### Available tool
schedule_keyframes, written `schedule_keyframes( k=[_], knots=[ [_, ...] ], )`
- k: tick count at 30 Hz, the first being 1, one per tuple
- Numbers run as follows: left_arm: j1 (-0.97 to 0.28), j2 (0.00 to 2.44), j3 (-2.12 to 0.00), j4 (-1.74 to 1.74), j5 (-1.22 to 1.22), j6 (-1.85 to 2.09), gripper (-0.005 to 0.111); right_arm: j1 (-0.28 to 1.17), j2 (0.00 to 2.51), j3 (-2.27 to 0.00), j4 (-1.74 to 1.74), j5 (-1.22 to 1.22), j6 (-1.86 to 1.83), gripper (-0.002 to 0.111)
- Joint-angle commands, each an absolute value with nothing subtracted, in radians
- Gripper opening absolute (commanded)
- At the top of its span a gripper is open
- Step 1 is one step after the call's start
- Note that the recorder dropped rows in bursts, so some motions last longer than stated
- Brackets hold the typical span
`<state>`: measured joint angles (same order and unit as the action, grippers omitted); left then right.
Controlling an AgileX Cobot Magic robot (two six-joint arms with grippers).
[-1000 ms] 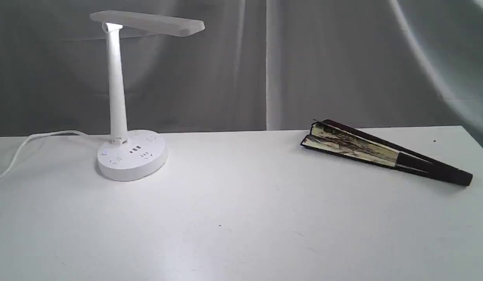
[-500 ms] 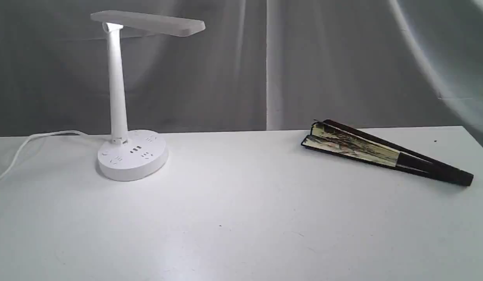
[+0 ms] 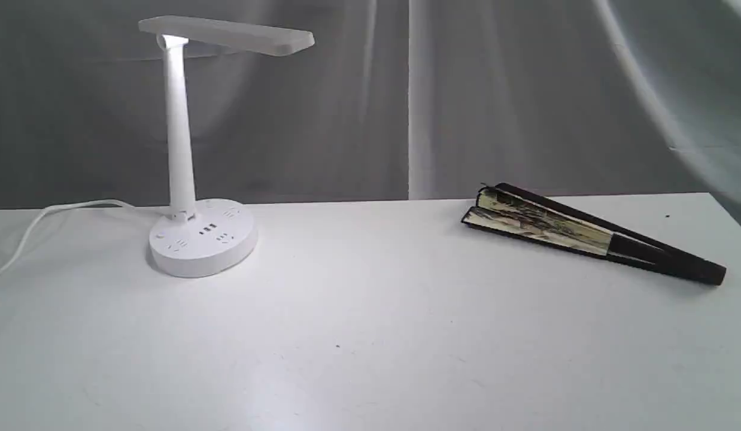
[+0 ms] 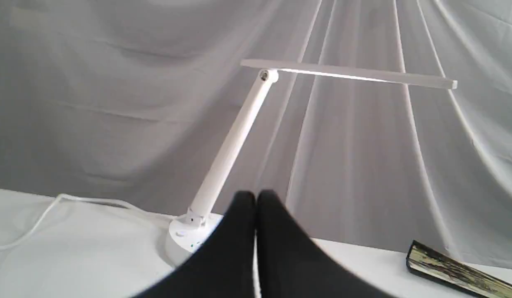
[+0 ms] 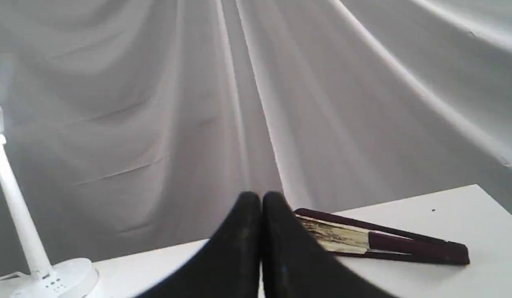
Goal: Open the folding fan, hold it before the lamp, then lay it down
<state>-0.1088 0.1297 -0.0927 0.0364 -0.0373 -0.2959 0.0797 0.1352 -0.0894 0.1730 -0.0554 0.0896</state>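
Fig.: folding fan (image 3: 586, 236) lies nearly closed at right of table (image 3: 370, 335), well apart from lamp (image 3: 182, 149). L gripper (image 4: 256, 197) & R gripper (image 5: 261, 197): jaws pressed together, empty, clear of fan. Risk: low, flat guards may slip from pads; paper leaf may tear.

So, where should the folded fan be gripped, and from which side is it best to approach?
Probably the dark wooden end of the fan, not the paper part. It lies folded and flat on the table, that slim rigid end toward the table's right edge, so the right gripper, now shut, should open and come down from above, jaws across its width.
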Motion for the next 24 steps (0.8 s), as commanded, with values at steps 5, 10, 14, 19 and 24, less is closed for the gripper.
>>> schedule_keyframes(
  k=[5, 10, 14, 19, 24],
  knots=[
    [-0.109, 0.502, -0.178, 0.04, -0.249, -0.274, 0.0, 0.08, 0.471, -0.15, 0.156, -0.228, 0.073, 0.0],
    [-0.109, 0.77, -0.283, 0.098, -0.34, -0.259, 0.0, 0.08, 0.763, -0.326, 0.135, -0.176, 0.071, 0.0],
    [-0.109, 1.003, -0.37, 0.133, -0.365, -0.259, 0.0, 0.08, 1.008, -0.514, 0.135, -0.069, 0.035, 0.0],
    [-0.109, 1.276, -0.448, 0.133, -0.505, -0.249, 0.0, 0.08, 1.287, -0.759, 0.134, 0.049, -0.092, 0.0],
    [-0.109, 1.522, -0.492, 0.133, -0.645, -0.132, 0.0, 0.078, 1.508, -0.913, 0.104, -0.036, -0.188, 0.0]
  ],
)
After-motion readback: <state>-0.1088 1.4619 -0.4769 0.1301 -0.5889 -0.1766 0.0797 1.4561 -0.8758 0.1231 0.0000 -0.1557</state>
